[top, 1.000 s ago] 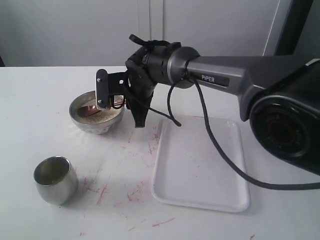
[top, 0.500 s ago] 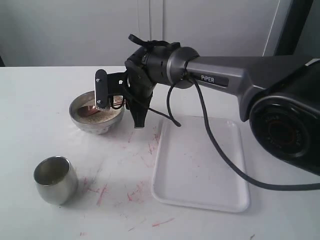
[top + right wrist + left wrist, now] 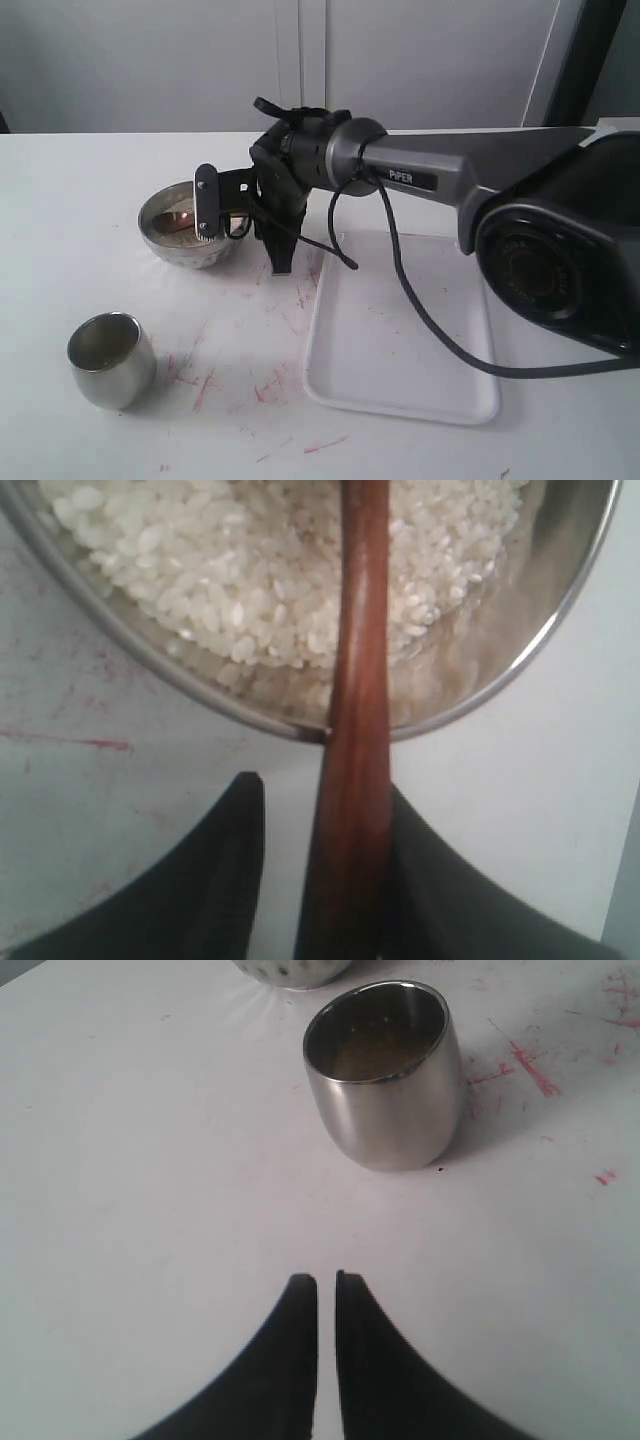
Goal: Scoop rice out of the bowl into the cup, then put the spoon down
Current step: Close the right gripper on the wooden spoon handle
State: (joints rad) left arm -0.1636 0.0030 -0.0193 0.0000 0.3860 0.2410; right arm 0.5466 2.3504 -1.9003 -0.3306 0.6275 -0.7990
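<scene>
The steel bowl [image 3: 186, 250] holds white rice [image 3: 200, 590] at the back left of the table. The dark wooden spoon [image 3: 360, 680] lies with its handle across the bowl's rim [image 3: 480, 695] and its head in the rice. My right gripper [image 3: 243, 228] hangs at the bowl's right side. It [image 3: 320, 785] is open around the handle, which rests against one finger with a clear gap to the other. The steel cup [image 3: 110, 360] stands upright near the front left. My left gripper [image 3: 326, 1278] is shut and holds nothing, a short way from the cup [image 3: 385, 1090].
A white tray [image 3: 400, 340] lies right of the bowl, under the right arm's cable. Red marks smear the white table [image 3: 240, 380] between cup and tray. The table's front edge is out of view.
My right gripper has sunk a little lower beside the bowl. Bowl, cup and tray have not moved.
</scene>
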